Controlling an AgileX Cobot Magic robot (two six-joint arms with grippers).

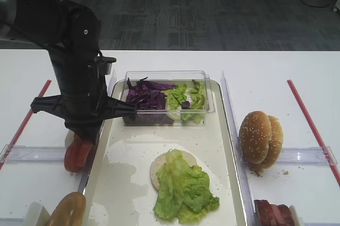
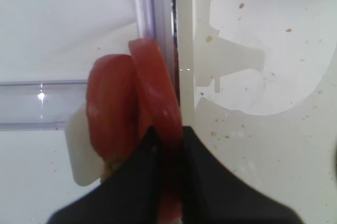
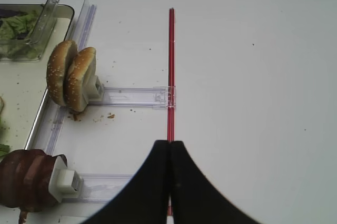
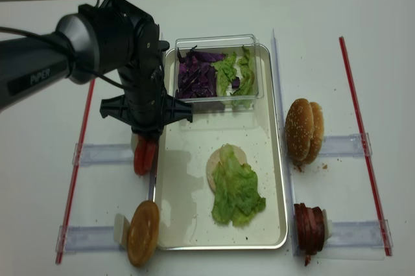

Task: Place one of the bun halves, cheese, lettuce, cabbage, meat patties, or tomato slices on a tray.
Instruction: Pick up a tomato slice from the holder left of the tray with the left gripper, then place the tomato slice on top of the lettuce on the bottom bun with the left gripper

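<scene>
My left gripper [image 2: 168, 135] is shut on a red tomato slice [image 2: 158, 92] standing on edge just left of the tray's rim [image 2: 184, 50]; a second slice [image 2: 108, 108] leans beside it against a white holder. From above, the left arm covers only the far end of the tomato slices [image 1: 78, 154] beside the tray [image 1: 127, 173]. On the tray lies a lettuce [image 1: 183, 186] leaf over a pale bun half [image 1: 155, 172]. My right gripper [image 3: 169, 144] is shut and empty over a red strip [image 3: 171, 61]. It hangs right of the bun halves [image 3: 71, 77] and meat patties [image 3: 26, 179].
A clear plastic box [image 1: 212, 90] with purple cabbage [image 1: 149, 96] and green pieces sits at the tray's far end. Another bun half [image 1: 66, 210] stands at the near left. Clear plastic rails [image 1: 32, 153] and red strips [image 1: 311, 122] lie on the white table.
</scene>
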